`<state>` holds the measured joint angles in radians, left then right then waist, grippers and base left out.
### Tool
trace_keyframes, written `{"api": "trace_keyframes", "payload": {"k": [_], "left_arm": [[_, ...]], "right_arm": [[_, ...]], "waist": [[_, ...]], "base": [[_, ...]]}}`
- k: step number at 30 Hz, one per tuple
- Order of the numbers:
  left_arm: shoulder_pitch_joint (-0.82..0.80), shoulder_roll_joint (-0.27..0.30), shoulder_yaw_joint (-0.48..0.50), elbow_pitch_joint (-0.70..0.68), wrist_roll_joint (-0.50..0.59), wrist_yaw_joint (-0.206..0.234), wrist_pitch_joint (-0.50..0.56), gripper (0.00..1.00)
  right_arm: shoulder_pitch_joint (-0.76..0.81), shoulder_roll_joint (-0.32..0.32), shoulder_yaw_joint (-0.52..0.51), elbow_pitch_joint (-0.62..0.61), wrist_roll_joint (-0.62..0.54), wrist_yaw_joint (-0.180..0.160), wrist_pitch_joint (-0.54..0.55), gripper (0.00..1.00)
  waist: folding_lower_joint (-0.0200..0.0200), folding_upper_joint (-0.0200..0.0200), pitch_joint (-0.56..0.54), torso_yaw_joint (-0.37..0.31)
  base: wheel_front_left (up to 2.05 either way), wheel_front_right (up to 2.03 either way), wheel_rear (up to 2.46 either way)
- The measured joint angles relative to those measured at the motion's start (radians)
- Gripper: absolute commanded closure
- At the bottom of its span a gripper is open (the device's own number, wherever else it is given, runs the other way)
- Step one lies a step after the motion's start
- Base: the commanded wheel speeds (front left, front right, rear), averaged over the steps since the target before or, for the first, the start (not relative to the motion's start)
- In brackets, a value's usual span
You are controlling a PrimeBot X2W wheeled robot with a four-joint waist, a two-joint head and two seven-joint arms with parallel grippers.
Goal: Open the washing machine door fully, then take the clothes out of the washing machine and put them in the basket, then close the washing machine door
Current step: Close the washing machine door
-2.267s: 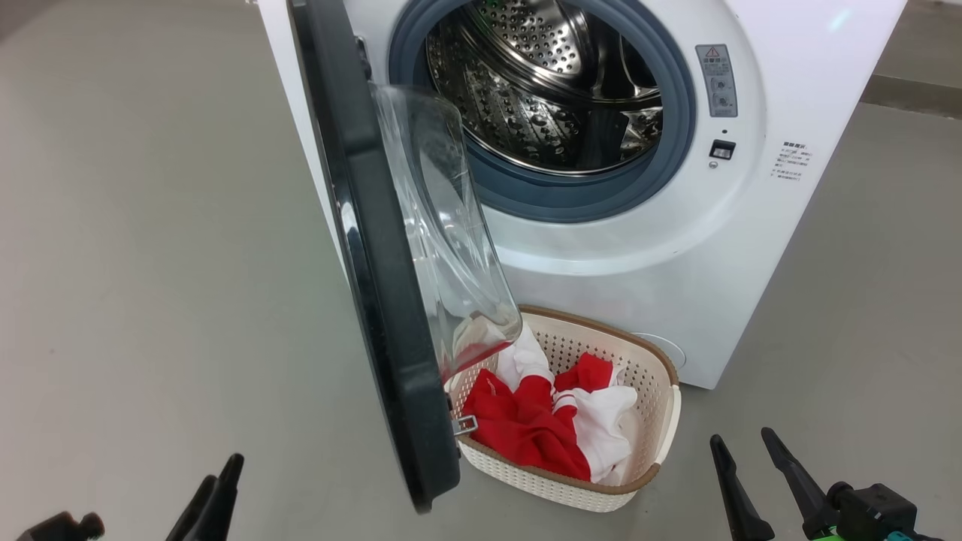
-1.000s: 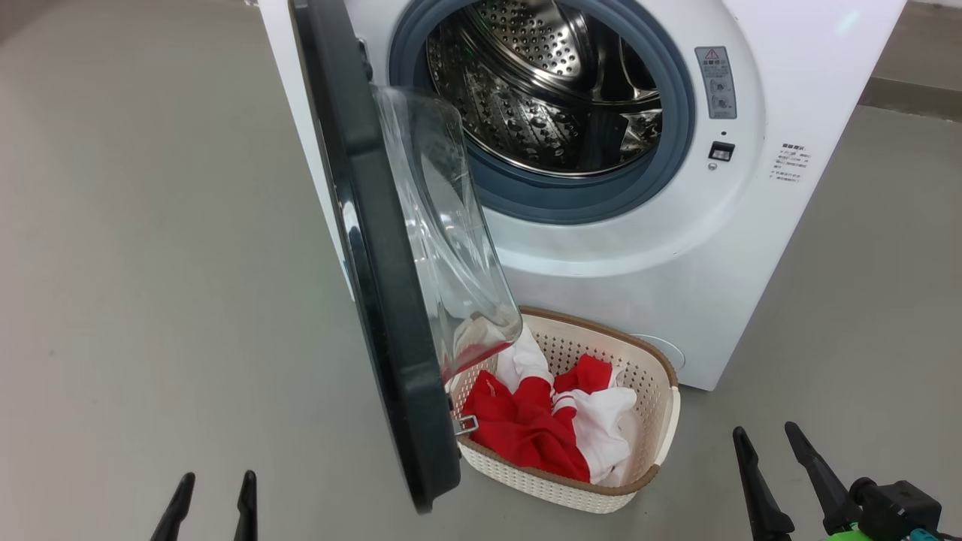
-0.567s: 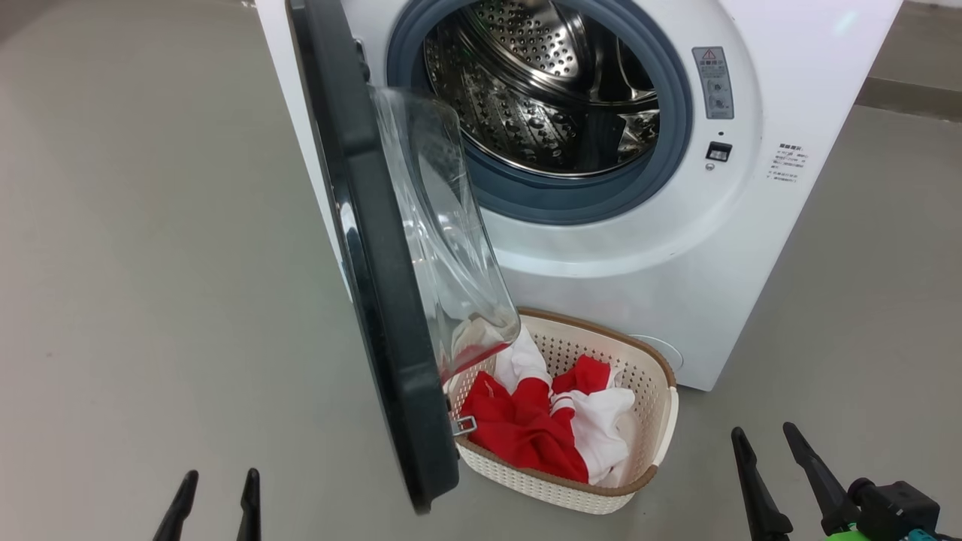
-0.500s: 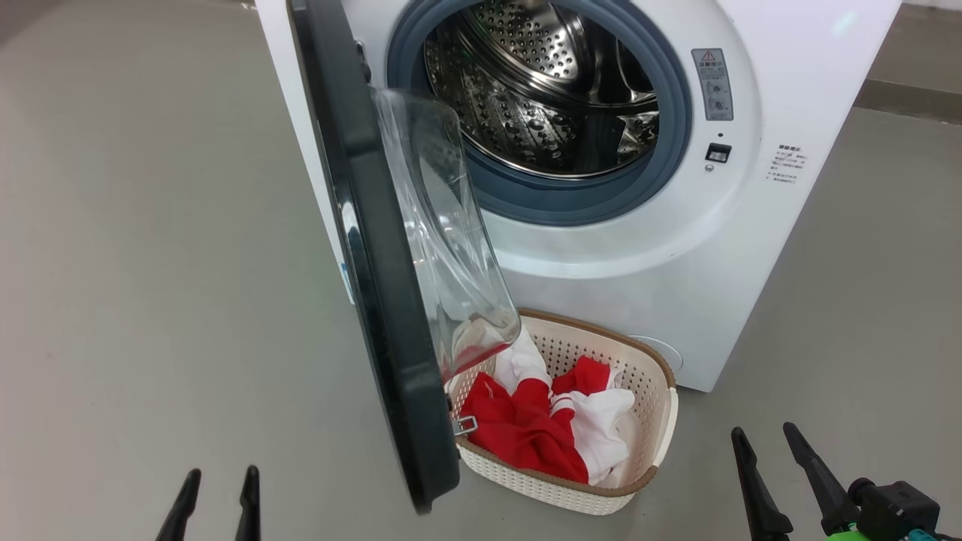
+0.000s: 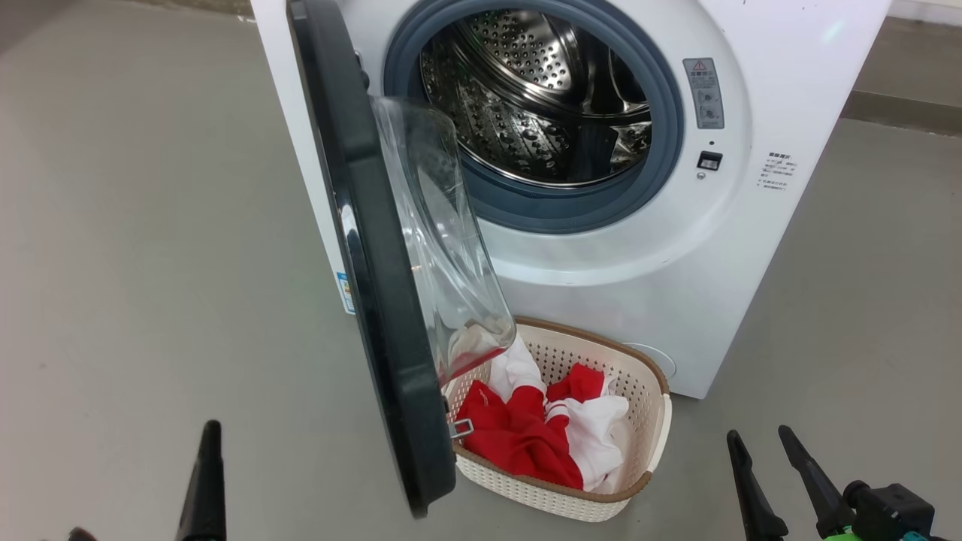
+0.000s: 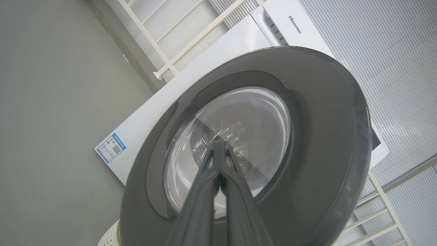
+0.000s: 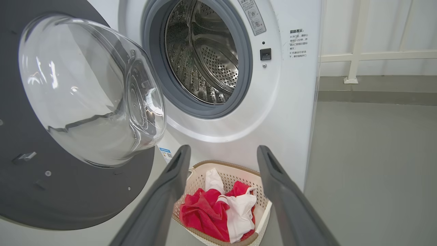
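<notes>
The washing machine [image 5: 601, 285] fills the upper centre of the head view, and its grey-ringed opening is uncovered. The washing machine door [image 5: 376, 263] stands swung out, edge-on to the camera. It runs from the top of the frame, left of centre, down to the lower centre. Its bottom edge hangs just left of the basket [image 5: 655, 421], and its glass bowl overlaps the basket's left rim in this view. The basket sits on the floor [image 5: 135, 263] at lower centre-right, just before the machine's front. The clothes [image 5: 518, 439] lie heaped inside it.

Bare grey floor spreads wide across the whole left side, and a narrower strip runs down the right edge.

The left gripper [image 5: 209, 481], at lower left, has its fingers pressed together on nothing. In the left wrist view it points at the door's outer face. The right gripper [image 5: 757, 433], at lower right, has its fingers spread wide and empty.

There is one machine, one door, one basket and two grippers. I cannot count the garments in the red and white heap.
</notes>
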<state>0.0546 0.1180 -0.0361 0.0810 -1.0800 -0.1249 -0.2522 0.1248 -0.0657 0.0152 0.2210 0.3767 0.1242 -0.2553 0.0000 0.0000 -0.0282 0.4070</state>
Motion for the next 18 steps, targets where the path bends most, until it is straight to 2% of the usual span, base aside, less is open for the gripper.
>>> {"api": "trace_keyframes", "payload": {"k": [3, 5, 10, 13, 18], "left_arm": [[-0.004, 0.065, -0.058, -0.038, -0.218, 0.0, 0.032, 1.0], [-0.009, 0.095, -0.074, -0.063, -0.366, 0.0, 0.108, 1.0], [-0.016, 0.124, -0.028, -0.147, -0.631, 0.0, 0.306, 1.0], [-0.016, 0.134, 0.007, -0.157, -0.702, 0.0, 0.46, 1.0], [-0.019, 0.136, 0.041, -0.14, -0.693, 0.0, 0.644, 1.0]], "right_arm": [[0.007, 0.002, 0.001, -0.001, 0.0, 0.0, 0.0, 0.0], [0.019, 0.003, 0.002, 0.001, 0.0, 0.0, 0.0, 0.0], [0.021, 0.005, 0.004, 0.0, 0.0, 0.0, 0.0, 0.0], [0.021, 0.005, 0.004, -0.002, 0.0, 0.0, 0.0, 0.0], [0.021, 0.004, 0.004, -0.004, 0.0, 0.0, 0.0, 0.0]], "waist": [[0.0, 0.0, -0.003, -0.005], [0.0, 0.0, -0.004, -0.009], [0.0, 0.0, 0.002, -0.016], [0.0, 0.0, 0.01, -0.02], [0.0, 0.0, 0.029, -0.026]], "base": [[0.0, 0.0, 0.0], [0.0, 0.0, 0.0], [0.0, 0.0, 0.0], [0.0, 0.0, 0.0], [0.0, 0.0, 0.0]]}}
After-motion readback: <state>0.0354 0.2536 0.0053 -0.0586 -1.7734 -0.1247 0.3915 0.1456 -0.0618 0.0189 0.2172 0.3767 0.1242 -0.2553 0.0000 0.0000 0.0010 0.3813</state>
